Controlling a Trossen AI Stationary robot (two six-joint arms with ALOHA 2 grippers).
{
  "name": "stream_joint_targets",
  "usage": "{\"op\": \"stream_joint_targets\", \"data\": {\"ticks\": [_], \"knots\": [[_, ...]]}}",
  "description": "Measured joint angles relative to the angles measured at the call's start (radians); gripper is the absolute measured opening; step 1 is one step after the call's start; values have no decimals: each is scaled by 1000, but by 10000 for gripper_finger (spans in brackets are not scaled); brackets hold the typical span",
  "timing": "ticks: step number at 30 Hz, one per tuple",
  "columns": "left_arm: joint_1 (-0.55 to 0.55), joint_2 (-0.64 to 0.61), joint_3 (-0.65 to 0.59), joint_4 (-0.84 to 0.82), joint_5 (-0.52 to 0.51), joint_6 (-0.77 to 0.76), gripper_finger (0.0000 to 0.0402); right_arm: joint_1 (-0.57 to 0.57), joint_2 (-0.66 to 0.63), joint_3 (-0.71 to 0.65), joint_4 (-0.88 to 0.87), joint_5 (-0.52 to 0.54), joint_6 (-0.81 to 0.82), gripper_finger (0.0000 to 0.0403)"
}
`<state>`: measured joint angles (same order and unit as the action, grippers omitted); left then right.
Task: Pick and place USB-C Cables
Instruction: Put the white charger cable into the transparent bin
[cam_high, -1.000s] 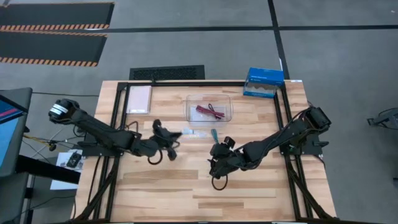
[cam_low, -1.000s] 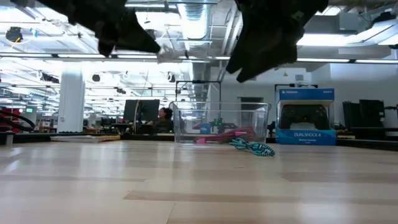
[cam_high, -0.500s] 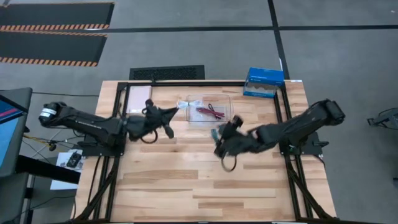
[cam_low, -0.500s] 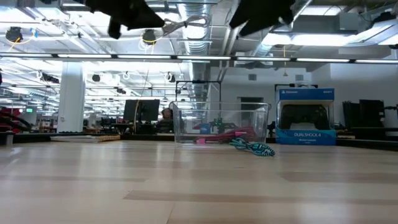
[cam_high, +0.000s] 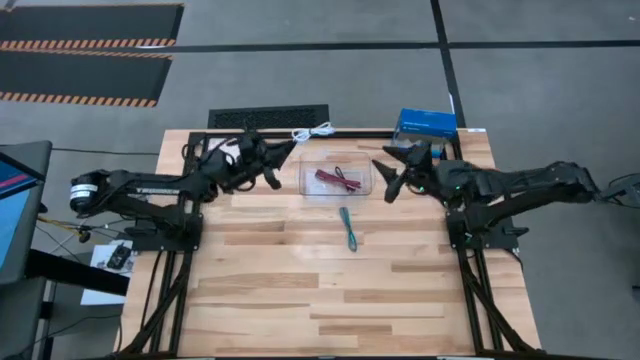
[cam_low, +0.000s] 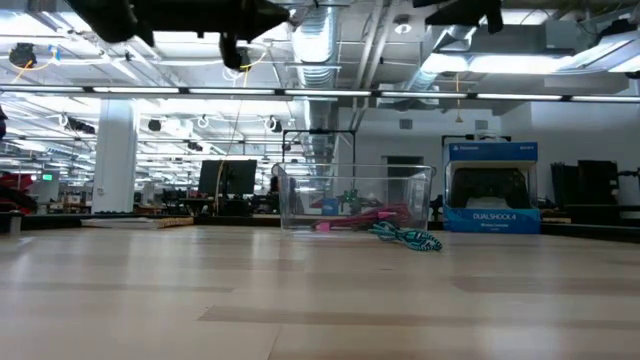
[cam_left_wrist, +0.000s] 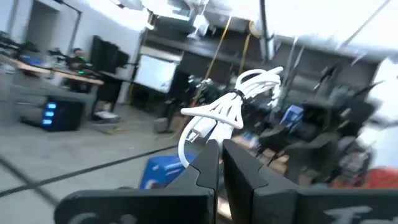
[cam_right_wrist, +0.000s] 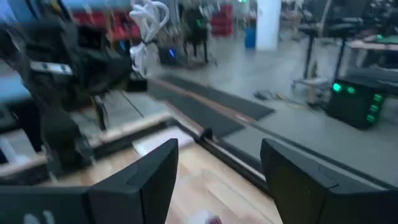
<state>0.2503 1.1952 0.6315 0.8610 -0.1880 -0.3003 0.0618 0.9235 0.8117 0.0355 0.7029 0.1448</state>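
- Left gripper (cam_high: 283, 150): raised over the table's far edge, beside the clear bin (cam_high: 336, 173); fingers (cam_left_wrist: 208, 163) pressed together, pinching the white cable (cam_left_wrist: 233, 109); the bundle sticks out past the fingertips, its loops over the table's far frame in the high view (cam_high: 312, 132).
- Right gripper (cam_high: 383, 178): raised on the bin's other side, near the blue box (cam_high: 424, 132); fingers (cam_right_wrist: 149, 180) part open, nothing between them.
- Dark red cable (cam_high: 336, 180): lying inside the clear bin; seen through its wall in the low view (cam_low: 372, 215).
- Teal cable (cam_high: 348, 227): lying stretched out on the wooden table (cam_high: 300, 290), just in front of the bin and outside it; in the low view (cam_low: 408, 237) it rests on the boards before the bin's wall.
- Black cable: cannot be made out in any view.
- Room behind: desks and a monitor (cam_low: 225, 177) beyond the table.
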Motion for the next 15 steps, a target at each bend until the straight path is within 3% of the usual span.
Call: {"op": "stream_joint_targets", "data": {"ticks": [4,7,15], "knots": [[45,110,0,148,107,-113,0,-100,-37,-137,243,-159,-22,255],[57,198,0,274,155,-193,0,-159,-12,-167,307,-266,-42,255],[59,398,0,591,206,-300,0,-242,158,-167,529,-403,-79,255]]}}
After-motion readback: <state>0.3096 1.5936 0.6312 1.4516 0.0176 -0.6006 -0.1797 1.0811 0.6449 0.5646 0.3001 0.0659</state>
